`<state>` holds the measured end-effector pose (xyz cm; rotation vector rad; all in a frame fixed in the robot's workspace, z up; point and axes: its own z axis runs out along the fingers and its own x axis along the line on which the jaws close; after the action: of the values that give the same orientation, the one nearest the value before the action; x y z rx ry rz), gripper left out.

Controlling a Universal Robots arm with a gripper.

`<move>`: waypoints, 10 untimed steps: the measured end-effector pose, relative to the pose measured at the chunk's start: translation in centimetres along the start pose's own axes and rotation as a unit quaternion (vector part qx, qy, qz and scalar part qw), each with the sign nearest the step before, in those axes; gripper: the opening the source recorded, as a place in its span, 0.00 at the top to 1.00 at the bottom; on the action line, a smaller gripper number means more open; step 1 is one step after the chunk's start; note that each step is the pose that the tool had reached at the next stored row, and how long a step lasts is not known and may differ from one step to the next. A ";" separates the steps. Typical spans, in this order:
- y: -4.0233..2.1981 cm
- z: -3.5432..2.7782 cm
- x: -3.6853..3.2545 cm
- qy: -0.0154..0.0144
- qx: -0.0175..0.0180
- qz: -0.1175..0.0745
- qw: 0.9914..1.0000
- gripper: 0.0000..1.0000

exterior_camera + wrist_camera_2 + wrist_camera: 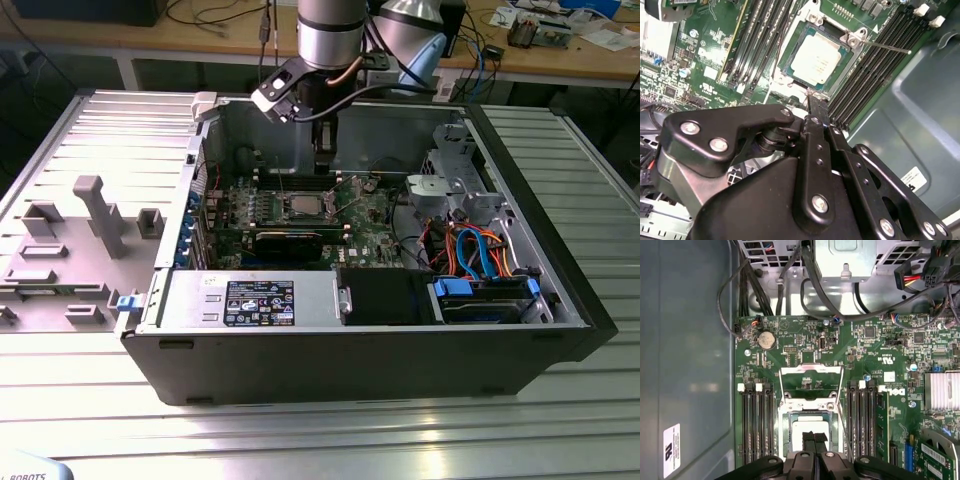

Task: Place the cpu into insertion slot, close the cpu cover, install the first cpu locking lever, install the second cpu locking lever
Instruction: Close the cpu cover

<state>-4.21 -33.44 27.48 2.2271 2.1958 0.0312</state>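
Silvery-grey square cpu (816, 59) sits in the silver-rimmed square insertion slot (784, 435), mid green motherboard (875, 370). Thin silver frame cpu cover (811, 369) stands open. Black gripper (815, 436) hovers above the cpu, fingers together, empty. Judged step: cover closing, needing pressure on its raised edge.

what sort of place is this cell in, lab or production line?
Looks like a robotics lab, not a line: an opened computer case sits on a ribbed metal table, a wooden workbench behind is strewn with cables, and grey fixture blocks stand beside the case.

the arm (328, 40) hangs above the cpu (303, 205) (inside the open case (350, 365)).
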 end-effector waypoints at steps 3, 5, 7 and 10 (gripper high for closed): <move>0.30 0.01 0.01 0.000 0.000 0.000 1.000 0.89; 0.39 0.01 0.01 0.000 0.000 0.000 1.000 0.89; 0.42 0.01 0.01 0.000 0.000 0.000 1.000 0.89; 0.58 0.02 0.01 0.000 0.000 0.000 1.000 0.89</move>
<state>-3.63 -33.43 27.48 2.2268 2.1955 0.0307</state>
